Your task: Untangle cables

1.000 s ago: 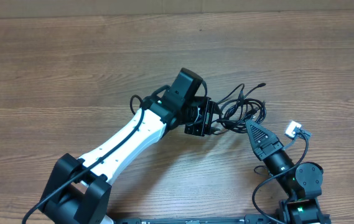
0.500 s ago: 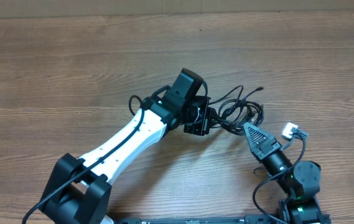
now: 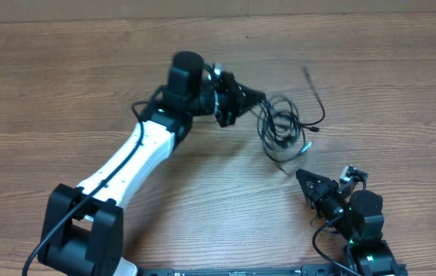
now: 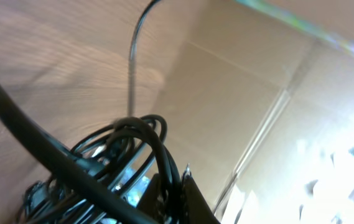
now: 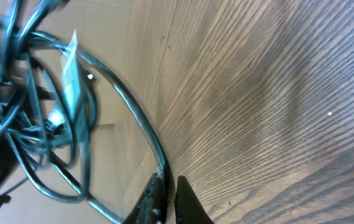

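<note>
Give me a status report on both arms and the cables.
Left gripper shut on the cables, bundle tangled. Right gripper shut on one strand. No obstruction seen.

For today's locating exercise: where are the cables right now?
In the overhead view, the cables are right of centre, at the tips of the left gripper, with the right gripper just below them toward the near edge.

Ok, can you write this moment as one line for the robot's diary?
left hand: shut on cables | right hand: shut on one strand | cables: tangled, between the hands
</note>
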{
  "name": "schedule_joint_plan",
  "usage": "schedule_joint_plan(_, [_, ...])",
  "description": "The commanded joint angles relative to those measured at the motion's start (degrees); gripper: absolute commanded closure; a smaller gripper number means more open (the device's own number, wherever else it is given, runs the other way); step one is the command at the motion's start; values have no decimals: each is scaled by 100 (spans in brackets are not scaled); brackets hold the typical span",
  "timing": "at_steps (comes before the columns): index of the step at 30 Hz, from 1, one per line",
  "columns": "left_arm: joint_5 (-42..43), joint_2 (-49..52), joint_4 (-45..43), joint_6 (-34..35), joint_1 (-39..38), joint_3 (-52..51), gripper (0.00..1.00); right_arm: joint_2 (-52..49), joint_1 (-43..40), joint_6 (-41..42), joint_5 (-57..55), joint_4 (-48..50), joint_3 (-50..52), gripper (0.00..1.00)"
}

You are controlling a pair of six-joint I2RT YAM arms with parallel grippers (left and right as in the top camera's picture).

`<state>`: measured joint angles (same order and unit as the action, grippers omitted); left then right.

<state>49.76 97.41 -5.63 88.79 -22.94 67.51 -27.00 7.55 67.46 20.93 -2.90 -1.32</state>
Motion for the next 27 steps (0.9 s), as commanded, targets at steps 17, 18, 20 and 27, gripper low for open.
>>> schedule_joint_plan(17, [1180,-356,-299,-1860,992,177,96,-24,-7,-1397,-2323,-2,74,96])
schedule_joint_plan(18, [1156,-391,-223,-1965,1029,177,96,-24,-7,-1401,-2485,2,39,96])
schedule_joint_plan(20, [1001,-501,-13,-2173,1106,177,96,-24,-7,-1412,-2618,44,-101,96])
schedule_joint_plan(27, [37,-1003,960,-2824,1305,179,96,-70,-17,-2284,-2647,-138,-1126,90])
